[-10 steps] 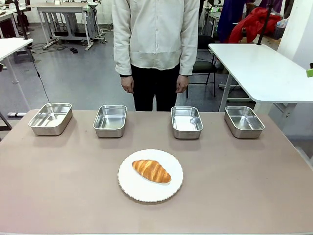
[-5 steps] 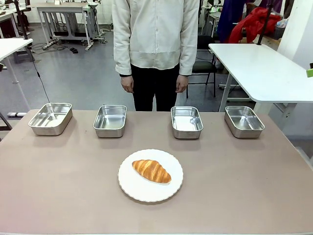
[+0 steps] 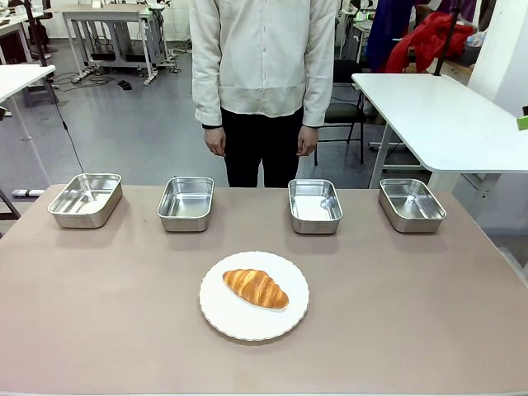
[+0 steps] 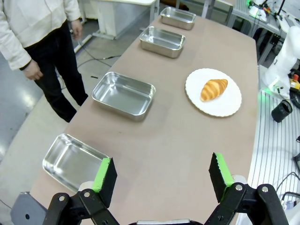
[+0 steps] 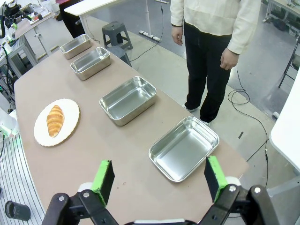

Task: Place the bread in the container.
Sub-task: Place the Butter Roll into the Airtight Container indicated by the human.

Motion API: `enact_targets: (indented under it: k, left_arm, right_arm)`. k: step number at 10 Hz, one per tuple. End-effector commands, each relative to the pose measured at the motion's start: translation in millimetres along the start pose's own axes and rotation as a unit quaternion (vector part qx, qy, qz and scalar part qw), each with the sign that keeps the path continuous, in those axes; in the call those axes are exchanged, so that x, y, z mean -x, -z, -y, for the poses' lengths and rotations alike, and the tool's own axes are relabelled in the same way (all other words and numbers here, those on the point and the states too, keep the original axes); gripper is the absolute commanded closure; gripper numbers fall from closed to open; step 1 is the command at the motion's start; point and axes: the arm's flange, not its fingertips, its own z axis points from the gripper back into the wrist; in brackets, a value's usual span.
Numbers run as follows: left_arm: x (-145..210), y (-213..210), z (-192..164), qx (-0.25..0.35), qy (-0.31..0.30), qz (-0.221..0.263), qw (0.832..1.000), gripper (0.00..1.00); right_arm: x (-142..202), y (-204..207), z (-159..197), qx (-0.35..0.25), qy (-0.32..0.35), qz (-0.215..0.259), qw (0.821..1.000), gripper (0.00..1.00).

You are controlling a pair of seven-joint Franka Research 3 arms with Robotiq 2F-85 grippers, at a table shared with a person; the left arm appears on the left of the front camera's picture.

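So nothing is grasped yet: we judge this to be the very start of the task, before any reach. Our left hand (image 4: 161,173) is spread wide and holds nothing, and our right hand (image 5: 158,179) is likewise wide open and empty. Both hang high over the table (image 3: 99,313), well apart from everything on it. The croissant (image 3: 256,288) lies slantwise across the middle of the white scallop-edged plate (image 3: 216,318). Beyond the plate, toward the person (image 3: 262,66), four shallow steel pans stand in a row, all empty: the far-left pan (image 3: 82,216), the inner-left pan (image 3: 183,223), the inner-right pan (image 3: 314,226) and the far-right pan (image 3: 410,224). The person's arms hang down, pointing at none, so we cannot tell which pan is meant. Next, we think, one hand must come down over the plate, straddle the croissant across its narrow width and close gently, since the flaky crust would likely crush.
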Motion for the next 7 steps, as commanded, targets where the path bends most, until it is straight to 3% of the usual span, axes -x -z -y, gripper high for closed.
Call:
enact_targets:
  k: [1, 7]
  left_arm:
    - [-0.4, -1.3, 1.8, 0.002, -0.001, -0.006, 1.0, 0.0]
    - [-0.4, -1.3, 1.8, 0.002, -0.001, -0.006, 1.0, 0.0]
  right_arm:
    - [-1.6, 0.7, -0.2, -0.001, 0.001, 0.004, 1.0, 0.0]
    - [-1.6, 0.7, -0.2, -0.001, 0.001, 0.004, 1.0, 0.0]
